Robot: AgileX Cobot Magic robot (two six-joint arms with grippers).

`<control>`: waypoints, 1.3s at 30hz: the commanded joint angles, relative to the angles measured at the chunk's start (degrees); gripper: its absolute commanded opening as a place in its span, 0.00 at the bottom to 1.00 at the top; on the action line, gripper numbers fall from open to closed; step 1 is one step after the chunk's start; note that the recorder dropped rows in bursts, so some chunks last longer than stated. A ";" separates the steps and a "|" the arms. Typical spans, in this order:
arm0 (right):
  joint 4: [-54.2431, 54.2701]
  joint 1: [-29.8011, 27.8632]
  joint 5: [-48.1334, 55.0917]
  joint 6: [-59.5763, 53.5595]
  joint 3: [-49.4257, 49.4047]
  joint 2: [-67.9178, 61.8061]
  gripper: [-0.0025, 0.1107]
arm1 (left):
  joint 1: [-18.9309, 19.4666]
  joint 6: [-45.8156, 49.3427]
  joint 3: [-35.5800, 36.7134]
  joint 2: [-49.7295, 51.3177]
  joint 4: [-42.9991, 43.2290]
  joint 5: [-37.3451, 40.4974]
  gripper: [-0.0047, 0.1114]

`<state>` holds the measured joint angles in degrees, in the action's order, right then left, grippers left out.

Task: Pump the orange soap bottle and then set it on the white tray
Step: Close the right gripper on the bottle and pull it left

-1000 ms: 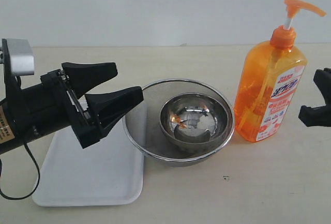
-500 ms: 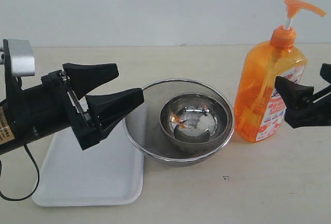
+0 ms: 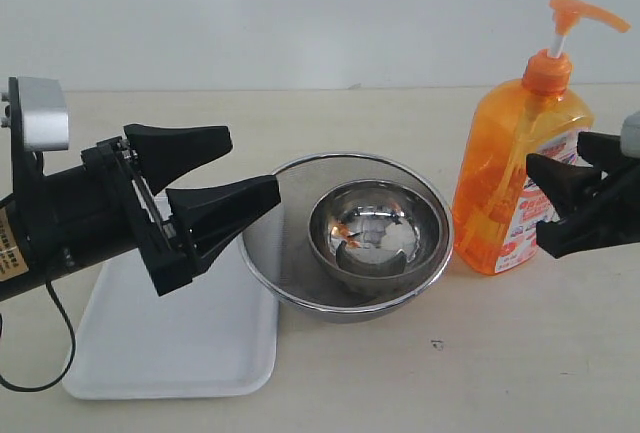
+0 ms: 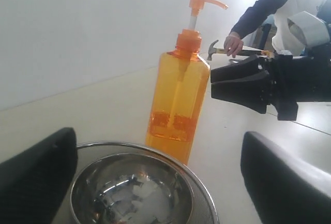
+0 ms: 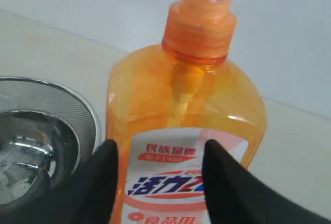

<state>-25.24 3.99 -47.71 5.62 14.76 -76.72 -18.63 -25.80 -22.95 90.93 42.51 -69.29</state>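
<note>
The orange soap bottle [image 3: 505,168] stands upright at the right of the table, its pump head raised. My right gripper [image 3: 535,205] is open, level with the bottle's label, with a finger at each side of the front and gaps showing. In the right wrist view the bottle [image 5: 186,105] fills the space ahead of the open right gripper [image 5: 160,182]. My left gripper [image 3: 252,163] hangs open over the white tray [image 3: 170,348] at the left, holding nothing. The left wrist view shows the bottle [image 4: 178,100] beyond the open left gripper [image 4: 160,182], with the right gripper [image 4: 243,81] beside it.
A round steel mesh bowl [image 3: 290,273] with a smaller shiny steel bowl [image 3: 370,228] inside stands between tray and bottle, close to both. In the left wrist view a person's hand with a hammer [image 4: 227,48] shows far behind the table.
My right gripper has come in from the right edge up to the bottle's label. The left gripper has barely shifted. The bottle has not moved.
</note>
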 commanded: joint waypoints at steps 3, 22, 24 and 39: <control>-0.67 -0.04 0.11 -0.61 0.31 0.03 0.31 | 0.17 -0.29 0.23 -0.59 0.59 -0.67 0.73; 0.83 -0.04 4.21 8.65 3.89 -7.39 0.69 | 0.17 -0.29 0.23 -0.59 1.63 -0.67 0.73; 0.27 -0.04 1.96 8.54 3.89 -9.04 0.71 | 0.17 -0.29 0.23 -0.59 1.63 -0.67 0.73; -4.16 -0.04 -4.77 5.75 6.55 -13.85 0.71 | 0.17 -0.29 0.23 -0.59 2.29 -0.67 0.73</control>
<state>-28.30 3.99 -51.40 10.65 20.93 -90.35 -18.63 -25.80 -22.95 90.90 44.16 -69.34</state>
